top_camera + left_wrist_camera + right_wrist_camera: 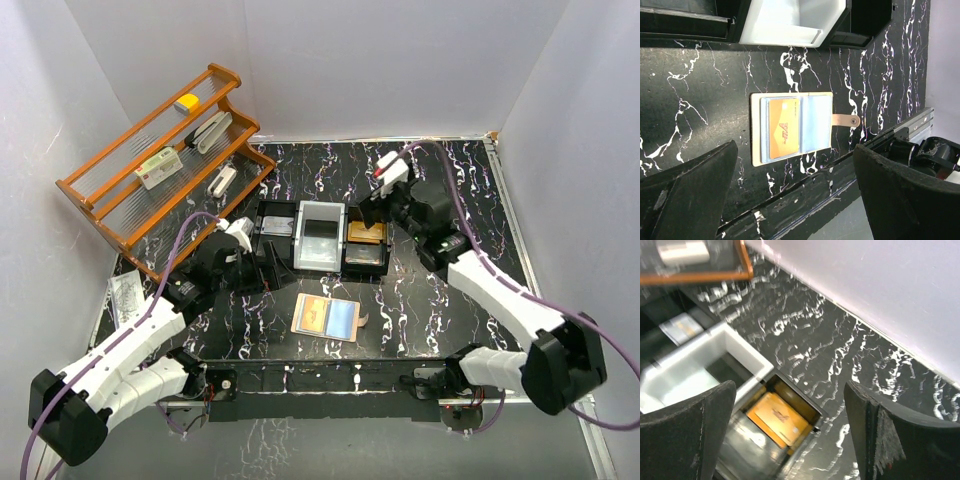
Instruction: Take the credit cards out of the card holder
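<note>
The card holder (300, 327) lies open on the black marbled table, its snap tab (365, 322) pointing right. In the left wrist view one orange credit card (784, 131) sits in the holder's (756, 130) left sleeve, and the right sleeve (816, 122) looks blue-grey. My left gripper (795, 200) hangs open above the table, close to the holder. My right gripper (790, 435) is open over the tray's right compartment, where orange credit cards (777, 419) lie stacked; nothing is between its fingers.
The three-compartment tray (320, 268) stands behind the holder, with a white middle bin (320, 235). A wooden rack (160, 150) with small items fills the back left. A plastic bag (125, 295) lies at the left edge. White walls close in the table.
</note>
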Available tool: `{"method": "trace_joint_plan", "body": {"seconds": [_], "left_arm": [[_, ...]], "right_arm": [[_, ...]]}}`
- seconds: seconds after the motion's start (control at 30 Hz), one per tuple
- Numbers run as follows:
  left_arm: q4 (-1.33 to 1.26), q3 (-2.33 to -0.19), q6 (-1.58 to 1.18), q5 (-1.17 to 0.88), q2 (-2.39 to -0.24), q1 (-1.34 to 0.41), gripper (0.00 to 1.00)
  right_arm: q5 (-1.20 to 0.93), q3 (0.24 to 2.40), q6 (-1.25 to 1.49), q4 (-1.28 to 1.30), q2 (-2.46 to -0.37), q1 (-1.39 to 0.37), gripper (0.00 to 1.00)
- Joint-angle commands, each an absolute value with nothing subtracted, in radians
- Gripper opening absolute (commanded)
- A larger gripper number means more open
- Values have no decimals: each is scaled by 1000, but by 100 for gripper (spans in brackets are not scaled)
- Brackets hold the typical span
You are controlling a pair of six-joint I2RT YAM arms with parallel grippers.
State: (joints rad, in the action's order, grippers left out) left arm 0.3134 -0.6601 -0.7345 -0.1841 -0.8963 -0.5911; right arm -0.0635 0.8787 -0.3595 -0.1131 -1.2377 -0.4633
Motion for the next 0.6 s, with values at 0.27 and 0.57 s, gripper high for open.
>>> {"method": "trace_joint_plan", "body": {"seconds": [0.27,0.57], "left_arm": [[272,-659,-761,-215,-941,-589,99],[279,-648,-780,-197,-939,-589,99]], "right_arm": [[-16,745,555,-67,-1010,-461,98],[-361,434,962,-440,-943,-462,98]]}}
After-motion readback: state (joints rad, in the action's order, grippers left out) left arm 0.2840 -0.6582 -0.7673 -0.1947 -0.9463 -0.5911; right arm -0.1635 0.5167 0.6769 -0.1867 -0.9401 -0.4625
